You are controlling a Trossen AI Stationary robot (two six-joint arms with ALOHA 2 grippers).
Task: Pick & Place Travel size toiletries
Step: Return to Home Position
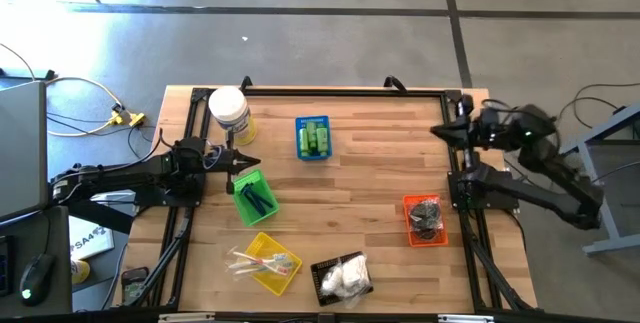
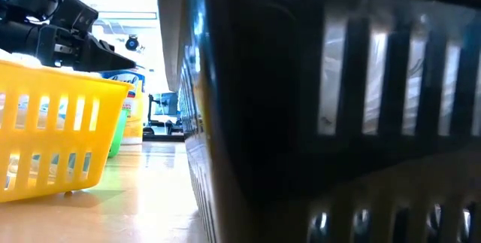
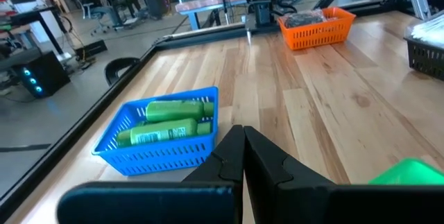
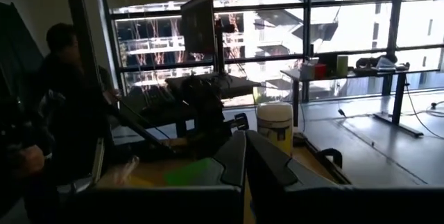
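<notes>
**Travel size toiletries (image 1: 316, 140) all binned, none loose on the boards**

Sorted into five baskets. Green bottles (image 3: 165, 122) side by side in the blue basket (image 1: 312, 157) toward the back edge of the table (image 1: 380, 183), long axes running back to front. Dark pieces (image 1: 262, 200) in the green basket (image 1: 243, 206) near the left edge. Pale sticks (image 1: 262, 260) in the yellow basket (image 1: 275, 283) and white packets (image 1: 348, 281) in the black basket (image 1: 320, 275), both along the front edge. Black pieces (image 1: 427, 215) in the orange basket (image 1: 428, 241) near the right edge.

Left gripper (image 1: 248, 162) just beside the green basket's back end, fingers pressed together, empty. Pointed across the bottles' long axes and nearer to them than its partner. Right gripper (image 1: 440, 131) toward the back right corner, likewise closed on nothing, well apart from every basket.

Judged complete: nothing left to fetch, only the move to rest ahead. White jar (image 1: 229, 111) at the back left, near the left arm, best given room.
</notes>
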